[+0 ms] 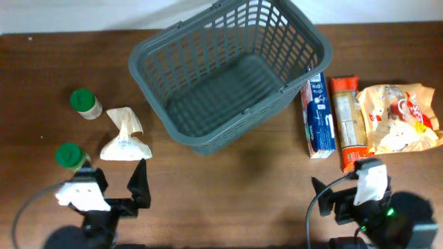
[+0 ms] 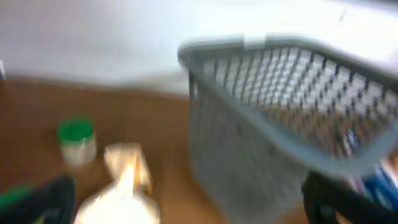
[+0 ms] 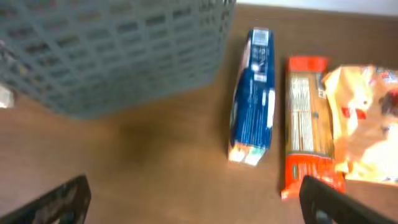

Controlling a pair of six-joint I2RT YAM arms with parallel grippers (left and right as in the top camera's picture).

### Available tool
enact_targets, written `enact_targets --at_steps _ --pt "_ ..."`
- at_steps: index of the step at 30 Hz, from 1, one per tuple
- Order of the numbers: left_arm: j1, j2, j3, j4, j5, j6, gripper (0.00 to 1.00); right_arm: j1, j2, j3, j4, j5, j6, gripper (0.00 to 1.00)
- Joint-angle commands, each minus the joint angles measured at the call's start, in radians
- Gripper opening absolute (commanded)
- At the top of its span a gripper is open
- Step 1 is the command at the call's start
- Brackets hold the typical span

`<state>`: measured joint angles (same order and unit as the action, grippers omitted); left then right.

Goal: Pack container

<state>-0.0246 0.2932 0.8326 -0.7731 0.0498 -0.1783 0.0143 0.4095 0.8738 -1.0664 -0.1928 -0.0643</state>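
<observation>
The dark grey lattice basket (image 1: pixel 228 76) stands empty at the table's middle back; it also shows in the left wrist view (image 2: pixel 280 118) and the right wrist view (image 3: pixel 112 50). My left gripper (image 1: pixel 118 190) is open and empty at the front left, near a beige pouch (image 1: pixel 124 135). My right gripper (image 1: pixel 346 187) is open and empty at the front right, just in front of a blue box (image 1: pixel 318 114) and an orange-red packet (image 1: pixel 346 121). Its fingers (image 3: pixel 199 202) spread wide over bare table.
Two green-lidded jars (image 1: pixel 84 104) (image 1: pixel 70 156) stand at the left. An orange snack bag (image 1: pixel 401 117) lies at the far right. The beige pouch (image 2: pixel 124 186) and one jar (image 2: pixel 76 140) show blurred in the left wrist view.
</observation>
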Motion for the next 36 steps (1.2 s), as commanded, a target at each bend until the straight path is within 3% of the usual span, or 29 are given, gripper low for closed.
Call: enact_targets --at_steps 1,4,8,9,10,12,13,14,15,16,17,20,22,26,36 --pt "0.008 0.266 0.304 -0.17 0.063 0.001 0.99 -0.002 0.267 0.34 -0.134 -0.028 0.057 0.99" --pt "0.008 0.489 0.605 -0.342 0.113 0.0 0.99 -0.002 0.444 0.626 -0.214 -0.251 0.107 0.99" --pt "0.008 0.568 0.766 -0.334 0.158 -0.008 0.99 -0.002 0.55 0.775 -0.2 -0.382 0.113 0.99" --pt "0.008 0.584 0.793 -0.327 0.158 -0.008 0.99 -0.002 0.576 0.8 -0.193 -0.377 0.14 0.92" --pt "0.008 0.604 0.813 -0.331 0.176 -0.008 0.99 -0.002 0.621 0.835 -0.184 -0.372 0.183 0.77" --pt "0.001 0.658 0.841 -0.379 0.284 0.006 0.96 -0.002 0.722 0.901 -0.171 -0.372 0.205 0.74" --pt "-0.013 0.696 0.855 -0.418 0.347 0.024 0.75 -0.002 0.765 0.929 -0.171 -0.372 0.204 0.72" --pt "-0.039 0.734 0.869 -0.457 0.391 0.053 0.51 -0.002 0.83 0.973 -0.171 -0.371 0.204 0.61" --pt "-0.087 0.784 0.89 -0.505 0.396 0.092 0.32 -0.002 0.913 1.025 -0.171 -0.371 0.204 0.36" --pt "-0.114 0.805 0.9 -0.526 0.389 0.106 0.29 -0.002 0.947 1.047 -0.171 -0.37 0.204 0.3" --pt "-0.175 0.842 0.92 -0.562 0.352 0.105 0.25 -0.002 1.026 1.093 -0.172 -0.336 0.218 0.17" --pt "-0.331 0.893 0.927 -0.608 0.208 0.105 0.13 0.0 1.154 1.145 -0.167 -0.274 0.239 0.06" --pt "-0.488 0.943 0.927 -0.649 0.042 0.105 0.12 0.0 1.242 1.157 -0.139 -0.274 0.238 0.04" --pt "-0.729 1.087 0.927 -0.7 -0.146 0.105 0.09 0.0 1.345 1.157 -0.073 -0.273 0.238 0.04" --pt "-0.756 1.332 0.922 -0.713 -0.24 0.105 0.07 0.023 1.43 1.156 -0.072 -0.241 0.2 0.04"
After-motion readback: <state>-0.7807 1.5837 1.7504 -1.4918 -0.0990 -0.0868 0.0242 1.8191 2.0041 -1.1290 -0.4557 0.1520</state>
